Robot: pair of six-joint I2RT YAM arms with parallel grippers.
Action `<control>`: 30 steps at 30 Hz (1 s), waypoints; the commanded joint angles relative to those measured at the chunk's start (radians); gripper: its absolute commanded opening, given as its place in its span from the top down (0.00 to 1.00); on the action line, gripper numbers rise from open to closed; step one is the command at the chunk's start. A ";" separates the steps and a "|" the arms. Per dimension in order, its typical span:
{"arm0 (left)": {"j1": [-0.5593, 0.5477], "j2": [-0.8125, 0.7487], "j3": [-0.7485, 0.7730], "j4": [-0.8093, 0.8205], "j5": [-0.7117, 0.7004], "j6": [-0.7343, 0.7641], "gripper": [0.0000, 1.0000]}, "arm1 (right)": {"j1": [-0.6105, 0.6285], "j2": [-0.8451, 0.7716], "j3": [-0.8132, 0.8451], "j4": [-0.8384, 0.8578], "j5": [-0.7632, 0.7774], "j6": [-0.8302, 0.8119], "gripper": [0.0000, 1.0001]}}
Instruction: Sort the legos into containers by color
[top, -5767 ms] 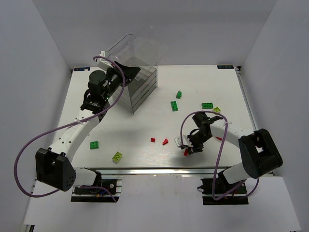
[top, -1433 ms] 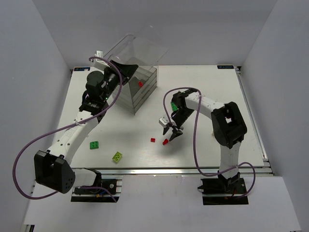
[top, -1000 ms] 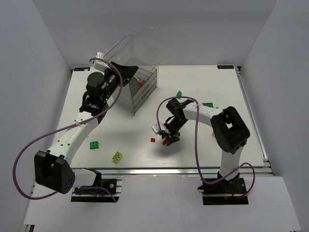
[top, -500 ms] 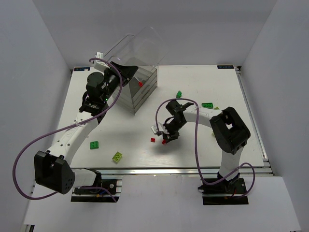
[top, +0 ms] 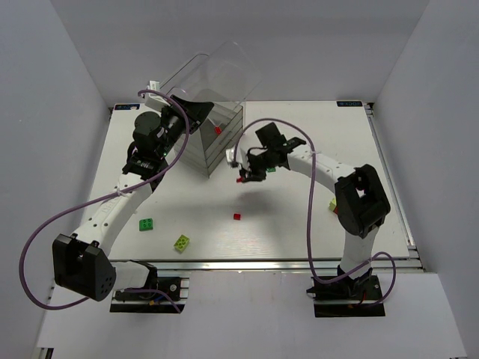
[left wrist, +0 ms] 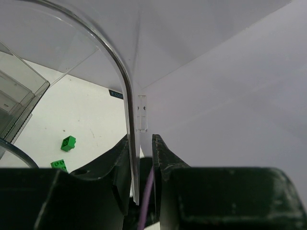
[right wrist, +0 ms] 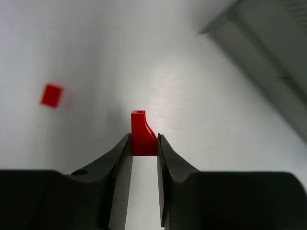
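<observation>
While the right gripper point(right wrist: 144, 142) hangs over the table point(top: 299, 224) just right of the clear box point(top: 228, 134), its jaws are pinched tight on a red wedge brick point(right wrist: 142, 129). Far left, the left gripper point(left wrist: 140, 143) is clamped on the box's raised lid point(left wrist: 123, 81). One small red brick point(top: 236, 217) lies nearer.

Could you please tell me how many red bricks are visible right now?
4. One red brick is clamped in the right gripper, two others lie loose on the table, and a fourth sits inside the clear box. More may be hidden behind the arms.
</observation>
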 commanded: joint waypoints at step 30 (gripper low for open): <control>-0.003 -0.022 0.126 0.047 -0.004 0.004 0.68 | 0.020 0.140 0.013 1.332 0.355 0.897 1.00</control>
